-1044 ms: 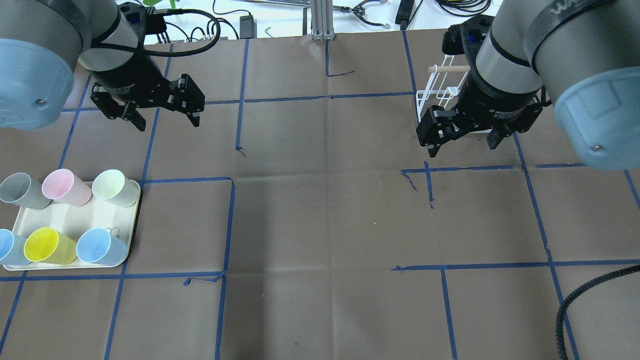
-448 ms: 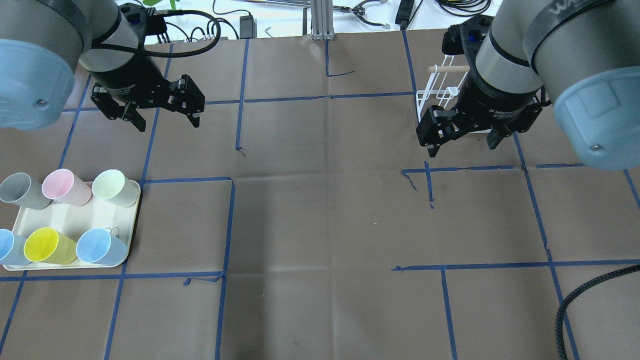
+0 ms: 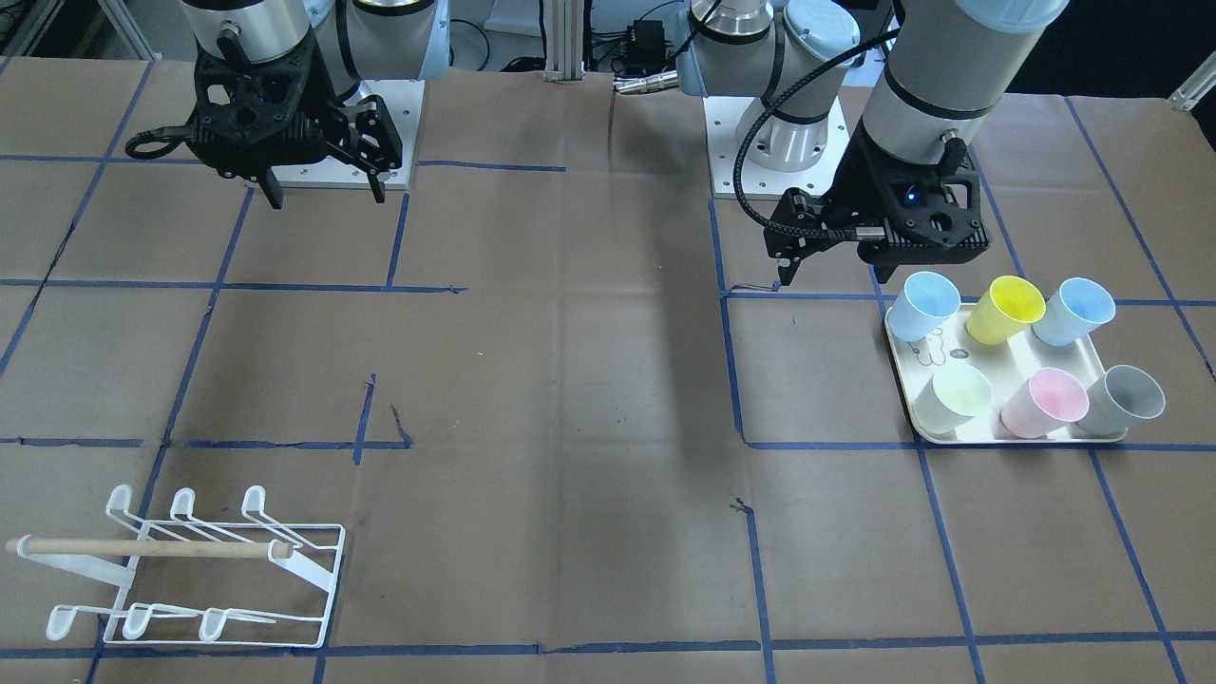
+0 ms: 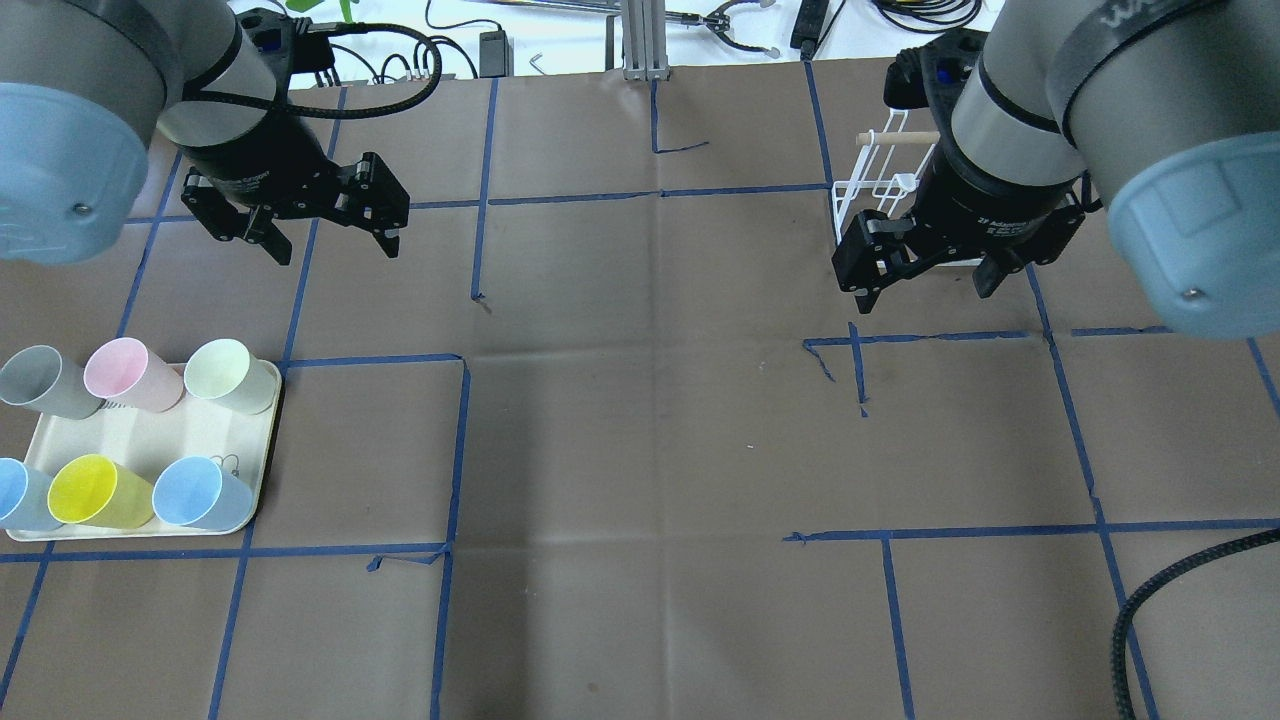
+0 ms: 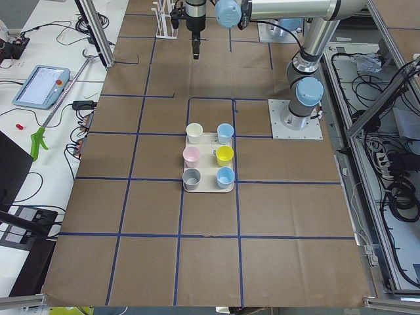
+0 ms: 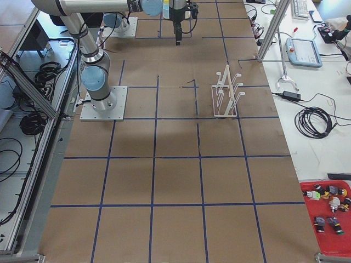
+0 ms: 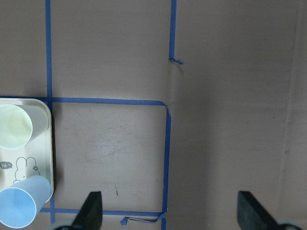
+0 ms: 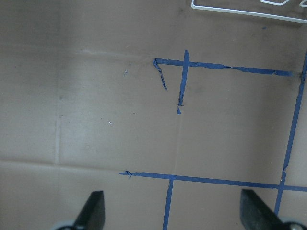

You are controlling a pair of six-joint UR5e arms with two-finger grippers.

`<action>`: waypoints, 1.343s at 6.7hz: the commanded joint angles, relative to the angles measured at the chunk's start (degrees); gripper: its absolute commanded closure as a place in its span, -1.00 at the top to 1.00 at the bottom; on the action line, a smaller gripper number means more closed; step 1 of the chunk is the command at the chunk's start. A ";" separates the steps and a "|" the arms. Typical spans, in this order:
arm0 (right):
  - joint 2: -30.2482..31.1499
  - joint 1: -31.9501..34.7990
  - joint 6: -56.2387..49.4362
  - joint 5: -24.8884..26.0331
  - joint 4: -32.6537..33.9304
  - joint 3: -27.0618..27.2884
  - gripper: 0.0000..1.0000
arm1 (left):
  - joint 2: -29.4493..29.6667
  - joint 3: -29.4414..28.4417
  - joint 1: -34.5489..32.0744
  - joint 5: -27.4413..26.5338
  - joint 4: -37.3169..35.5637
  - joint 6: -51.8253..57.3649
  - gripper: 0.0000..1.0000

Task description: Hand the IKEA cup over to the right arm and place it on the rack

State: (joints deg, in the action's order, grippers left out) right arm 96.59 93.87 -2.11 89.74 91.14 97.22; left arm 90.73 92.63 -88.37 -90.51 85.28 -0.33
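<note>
My left pincer hangs wide open with nothing in it above the brown surface, to the right of the cream tray that lies near me on the left. The IKEA cups stand mouth-up on that tray: a grey cup, a pink cup and a pale green cup in the far row, and a yellow cup between two blue cups in the near row. My right pincer is just as wide and bare, poised on the near side of the white wire rack at the far right. My wrist hides much of the rack from overhead, but the two seem apart.
</note>
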 commanded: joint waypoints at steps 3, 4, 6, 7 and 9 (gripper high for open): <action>0.00 0.00 0.00 0.00 -0.08 -0.27 1.00 | 0.15 0.09 8.35 0.07 -1.00 10.31 1.00; 0.00 0.00 0.00 0.00 -0.08 -0.28 1.00 | 0.41 0.18 13.70 0.15 -0.91 16.18 1.00; 0.00 0.00 0.00 0.00 -0.08 -0.28 1.00 | 1.02 0.18 22.25 0.07 -0.56 27.09 1.00; 0.00 0.00 0.00 0.00 -0.08 -0.28 1.00 | 1.03 1.22 23.32 0.07 -0.91 28.44 1.00; 0.00 0.00 0.00 0.00 -0.08 -0.28 1.00 | 1.64 6.65 23.60 -0.02 -8.24 28.72 0.99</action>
State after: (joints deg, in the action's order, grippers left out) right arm 96.59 93.87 -2.11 89.73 91.05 96.94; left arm 91.89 96.02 -65.20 -90.46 81.67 27.81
